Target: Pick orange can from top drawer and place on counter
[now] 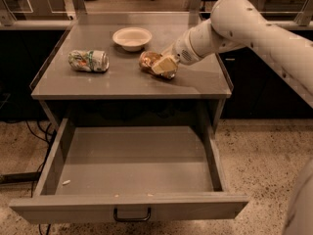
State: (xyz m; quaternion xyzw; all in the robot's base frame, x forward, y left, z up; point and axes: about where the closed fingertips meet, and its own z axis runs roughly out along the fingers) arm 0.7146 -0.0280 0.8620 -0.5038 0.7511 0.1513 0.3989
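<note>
The orange can, crushed and copper-coloured, lies on the counter right of centre. My gripper is at the can's right side, its cream fingers around the can. The white arm comes in from the upper right. The top drawer is pulled fully open below the counter; its grey inside holds only a few small crumbs. Its dark handle shows at the front panel's centre.
A green-and-white patterned can lies on its side on the counter's left part. A shallow cream bowl stands at the back centre. Speckled floor lies around the cabinet, with cables at the left. Glass panels and a chair stand behind.
</note>
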